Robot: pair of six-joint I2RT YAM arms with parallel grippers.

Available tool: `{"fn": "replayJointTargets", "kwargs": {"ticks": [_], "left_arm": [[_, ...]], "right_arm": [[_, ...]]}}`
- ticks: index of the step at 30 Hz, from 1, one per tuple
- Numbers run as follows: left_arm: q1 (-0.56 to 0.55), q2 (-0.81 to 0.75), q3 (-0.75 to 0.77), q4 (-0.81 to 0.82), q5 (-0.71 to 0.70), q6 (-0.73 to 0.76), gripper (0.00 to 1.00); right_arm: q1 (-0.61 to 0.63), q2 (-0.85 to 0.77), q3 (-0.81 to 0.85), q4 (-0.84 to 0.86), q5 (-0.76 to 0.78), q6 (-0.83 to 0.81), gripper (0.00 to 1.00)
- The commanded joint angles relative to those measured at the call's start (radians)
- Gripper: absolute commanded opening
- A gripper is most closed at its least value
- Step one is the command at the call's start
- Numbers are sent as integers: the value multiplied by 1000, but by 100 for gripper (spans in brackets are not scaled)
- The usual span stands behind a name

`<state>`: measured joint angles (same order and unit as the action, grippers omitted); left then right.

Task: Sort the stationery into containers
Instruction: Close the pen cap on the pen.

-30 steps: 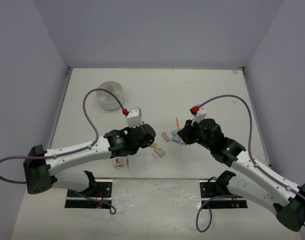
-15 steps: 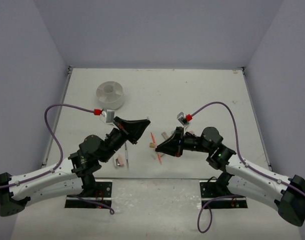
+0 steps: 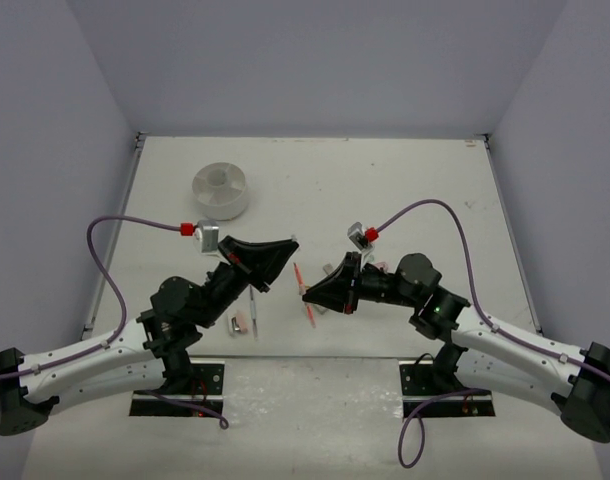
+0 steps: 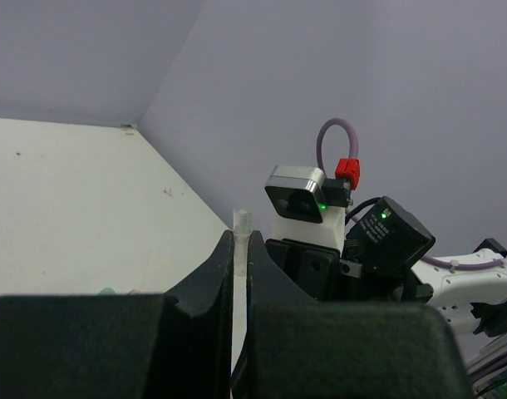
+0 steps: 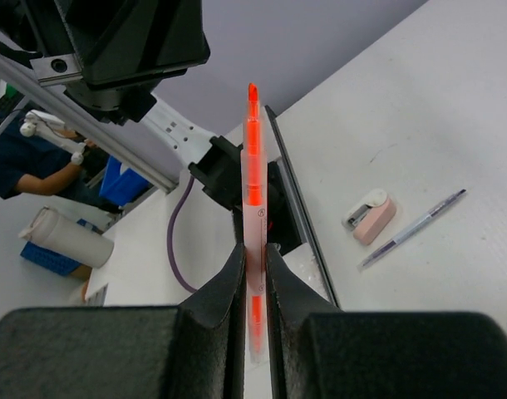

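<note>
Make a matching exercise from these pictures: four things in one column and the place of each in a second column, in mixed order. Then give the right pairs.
Things
1. orange pen
2. small clear object
3. pink stapler
4. round white dish

Places
A. on the far left part of the table, apart from both arms
B. clamped in the shut left gripper
C. lying on the table beside a grey pen
D. clamped in the shut right gripper

Pairs: 1-D, 2-B, 3-C, 4-A
</note>
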<state>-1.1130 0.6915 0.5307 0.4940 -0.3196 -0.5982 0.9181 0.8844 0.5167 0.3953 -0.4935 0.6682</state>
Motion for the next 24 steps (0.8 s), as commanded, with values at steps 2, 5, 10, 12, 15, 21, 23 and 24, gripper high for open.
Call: {"fn": "replayJointTargets", "kwargs": {"ticks": [2,5,10,12,15,21,23,24], "left_arm": [[2,-6,-25,52,17,-4,0],[2,-7,-34,50,12,-10,0],[2,-3,-40,48,-6,-7,0],[2,1,-38,48,-12,-5,0],[2,6,-38,52,-15,-3,0],[2,23,-45,56,-24,-3,0],[2,25,-48,59,-32,-6,0],[2,25,-53,61,-34,-6,0]], "right_arm": [[5,-5,77,-64,86,-51,0],[4,-18,82,-84,98,-63,0],[4,-38,92,-116,108,-78,0],[5,-42,90,-122,114,-79,0],[4,-54,86,-129,122,-81,0],[5,-58,107,-159,122,-91,0],[5,-56,115,-165,118,-93,0],[5,-56,117,-165,117,-93,0]]}}
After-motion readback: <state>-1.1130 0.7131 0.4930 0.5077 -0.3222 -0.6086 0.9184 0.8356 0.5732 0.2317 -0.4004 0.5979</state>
